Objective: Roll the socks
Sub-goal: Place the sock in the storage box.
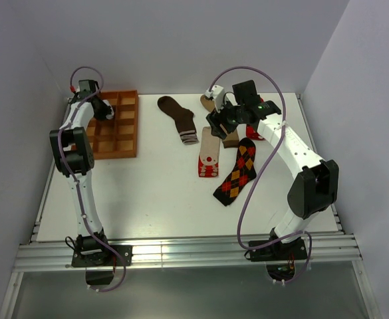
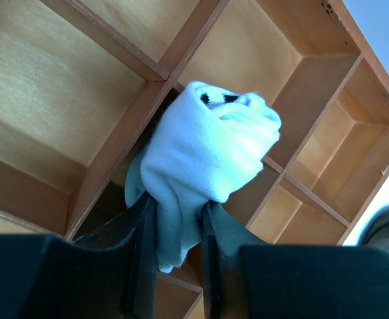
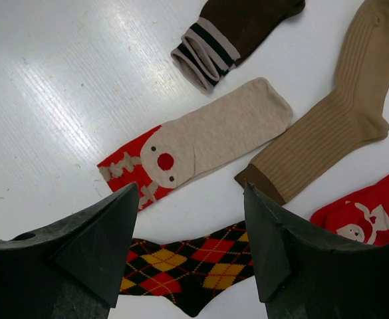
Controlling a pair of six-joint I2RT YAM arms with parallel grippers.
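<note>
The robot's left hand [image 2: 177, 222] is clenched on a white knitted sock [image 2: 211, 143], bundled into a loose roll and held over the dividers of an orange-brown wooden gridded tray [image 2: 61, 86] at the far left of the white counter [image 3: 61, 100]; whether the roll touches a divider cannot be told. The right hand [image 3: 189, 196] hangs released, jaws wide, above five socks lying flat and unrolled near the middle: a beige red-toed sock with a reindeer face [image 3: 207, 143], a tan ribbed sock [image 3: 340, 119] just beside it, a dark brown sock with a striped cuff [image 3: 234, 26] beyond, a red sock with a white figure [image 3: 367, 212] at the edge of view, and a black-and-orange argyle sock [image 3: 187, 266] directly beneath the fingers. All look light, limp and easily bunched; each would likely be best pinched at the toe or cuff edge, where the fabric lifts clear of the smooth surface. The argyle cuff lies close to the beige sock's red end, so a careless pinch could catch both, and the tray's thin walls may snag the soft roll.
</note>
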